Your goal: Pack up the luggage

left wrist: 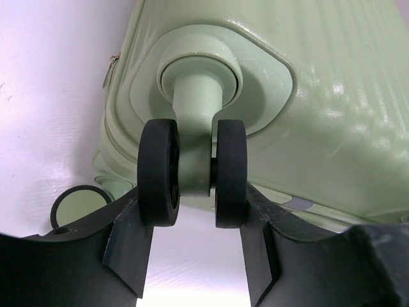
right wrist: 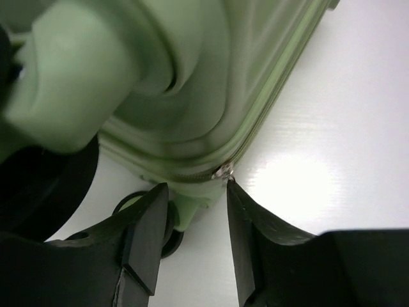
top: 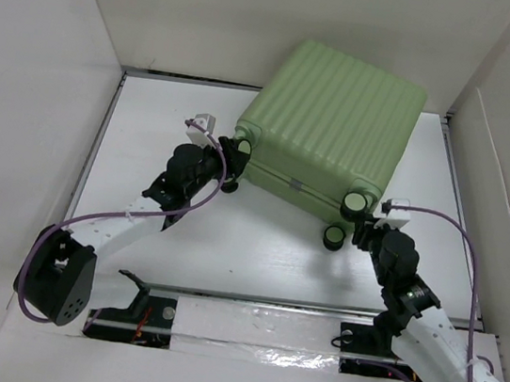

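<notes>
Luggage (top: 337, 117): pale green ribbed suitcase, closed, lying at far centre-right of white bench (top: 148, 138). Left hand (left wrist: 195, 233): spread around a twin black wheel (left wrist: 192, 173). Right hand (right wrist: 195, 236): spread at the zipper seam corner.

My pale green ribbed hard-shell suitcase (top: 337, 117) has black twin wheels (left wrist: 192, 173) with pale green hubs. The glossy counter (top: 256, 248) is white. My tools' fingers (left wrist: 128, 246) are matte black.
</notes>
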